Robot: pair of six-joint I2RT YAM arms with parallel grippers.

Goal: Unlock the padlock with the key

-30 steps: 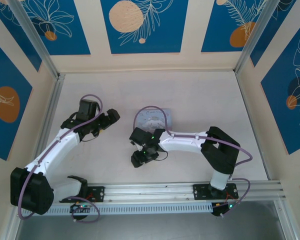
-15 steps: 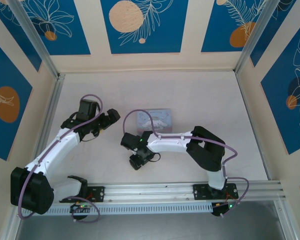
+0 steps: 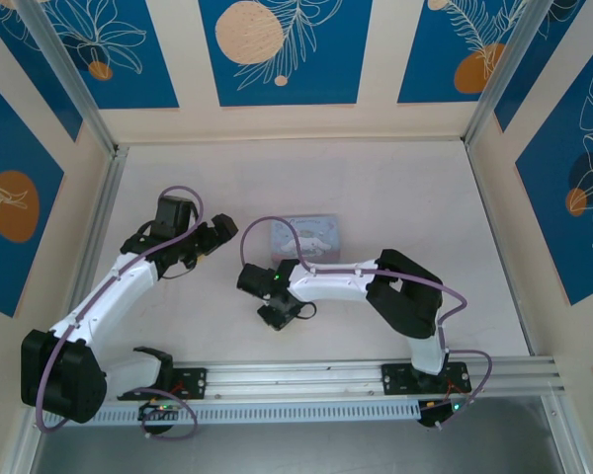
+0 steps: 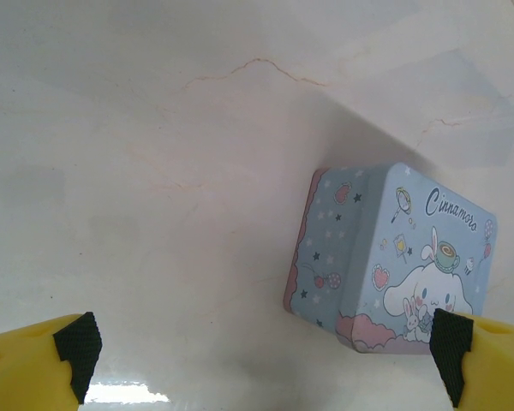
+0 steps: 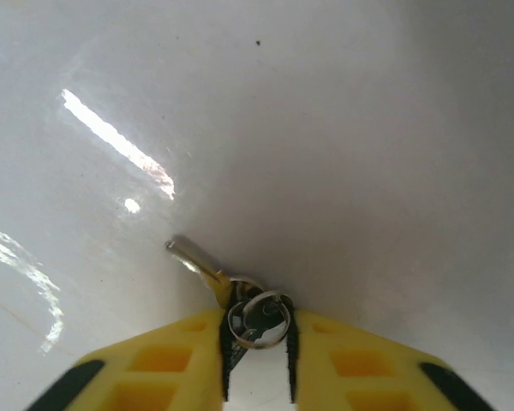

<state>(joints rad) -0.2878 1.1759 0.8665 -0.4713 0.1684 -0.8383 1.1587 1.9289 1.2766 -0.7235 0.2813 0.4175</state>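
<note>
Along the near edge of the desk (image 3: pixel 395 188) runs a metal rail (image 3: pixel 306 375) that carries both arm bases, the left one at the near left corner and the right one towards the near right. From its base the right arm folds and reaches leftwards across the desk, so that the right pincer (image 5: pixel 259 318) sits low over the pale surface, a little left of the middle and nearer than the tin. In its wrist view the two yellow fingers (image 5: pixel 171 360) stand drawn in close together, nipping the head of the key (image 5: pixel 197 261) and the small metal ring (image 5: pixel 259 315) threaded through it. The thin shank of the key pokes out beyond the fingertips, up and to the left in that view, just over the glossy desk; whether its tip touches the surface I cannot tell. Farther back and to the left, the left arm stretches diagonally from its base, and the left pincer (image 4: pixel 265 355) hangs with its fingers spread as wide as they go, with nothing between them. It looks towards the tin (image 4: pixel 394 265), which lies flat on the desk to its right, apart from it, pale blue with a white cartoon character and pink edging. A purple cable (image 3: pixel 249 237) from the right arm loops just beside the tin's left end. Whether there is a padlock here I cannot make out. Beyond stand the far wall's blue panels (image 3: pixel 277 49) with orange discs.
</note>
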